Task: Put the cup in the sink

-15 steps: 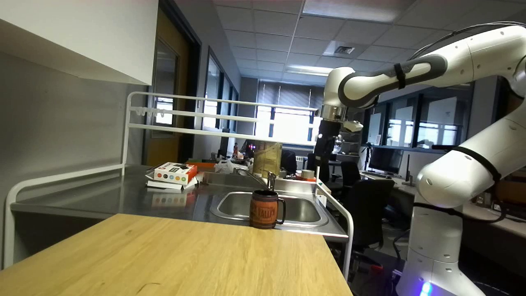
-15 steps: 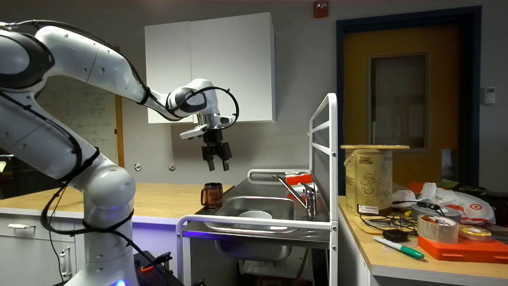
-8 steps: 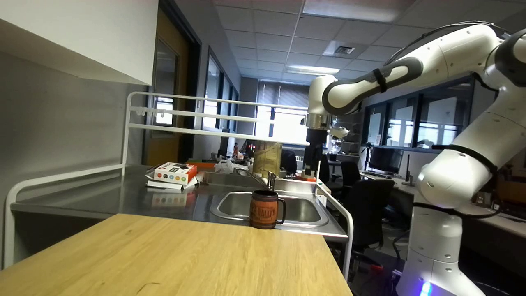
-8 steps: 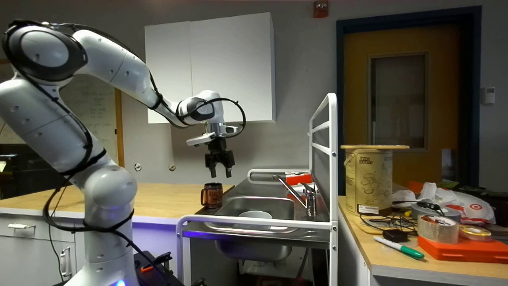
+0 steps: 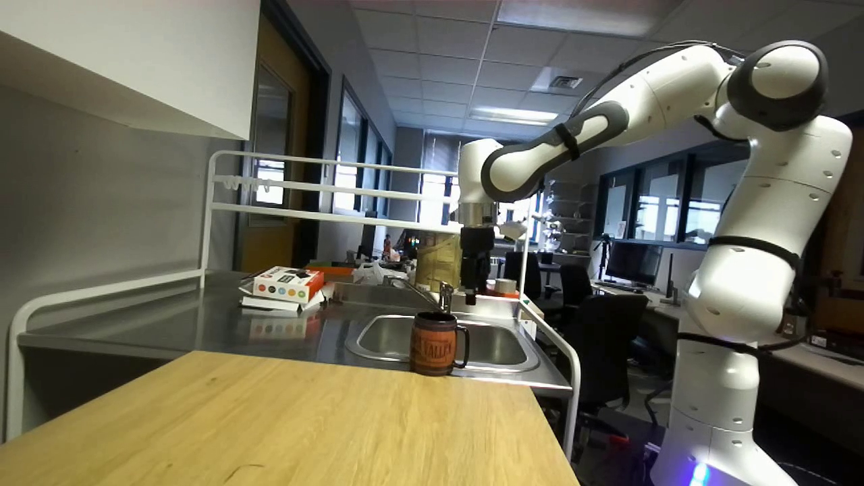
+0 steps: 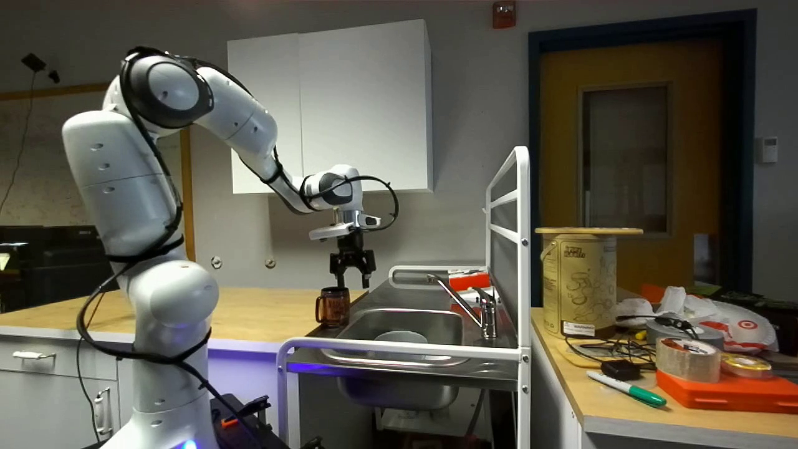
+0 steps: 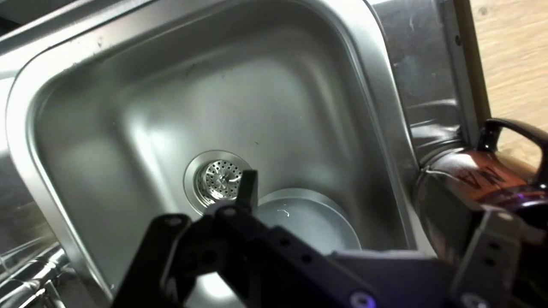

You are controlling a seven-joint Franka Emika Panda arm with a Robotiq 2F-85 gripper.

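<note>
Exterior view: pincer spread, empty, near upright cup at edge of bench beside sink, probably readied to straddle cup

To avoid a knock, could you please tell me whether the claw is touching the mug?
Apart: an exterior view shows an open gap between the claw and the mug below.

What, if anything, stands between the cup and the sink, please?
Nothing visible blocks the way: the cup stands right beside the sink, whose rim is all it must clear. A round dish lies inside, possibly where the cup would land.
</note>
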